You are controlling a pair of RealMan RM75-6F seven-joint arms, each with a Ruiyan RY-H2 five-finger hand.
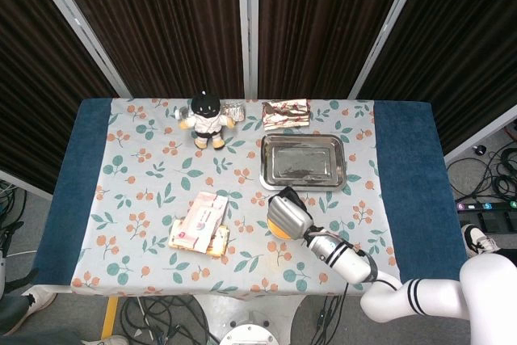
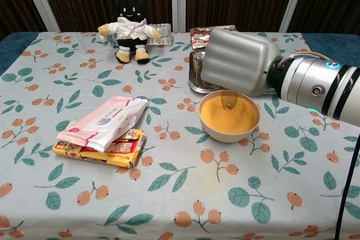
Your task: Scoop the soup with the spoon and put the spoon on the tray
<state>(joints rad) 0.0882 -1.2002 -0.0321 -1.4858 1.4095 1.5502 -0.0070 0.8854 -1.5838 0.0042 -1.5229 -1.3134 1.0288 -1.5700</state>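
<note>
A tabletop point(image 1: 404, 159) covered with a leaf-and-fruit patterned cloth was seen from above and from chest height. The right robot hand point(image 2: 239, 63) hovered over a pale bowl point(image 2: 229, 132) of orange soup point(image 2: 229, 115), its broad silver back facing the camera and hiding its fingers. A small spoon point(image 2: 229, 100) hung from beneath it, the scoop just above or barely touching the soup surface — which of the two could not be told. The robot hand appeared closed around the spoon's handle, though the grip itself was hidden. The left robot hand was not in either view. Just behind the bowl lay a shiny metal tray point(image 2: 197, 84), the spoon's destination, near enough for a short carry. The spoon looked light, stiff and smooth, probably slippery once wet, so a firm hold on the handle well away from the scoop seemed wise — and keeping the scoop level would likely prevent drips on the cloth. The soup looked thick and opaque. Elsewhere on the cloth sat a plush doll point(image 1: 205, 119) in a white coat, a foil snack packet point(image 1: 286, 114) behind the tray, and a pink wipes pack point(image 2: 104, 121) resting on a yellow packet point(image 2: 101, 151).
</note>
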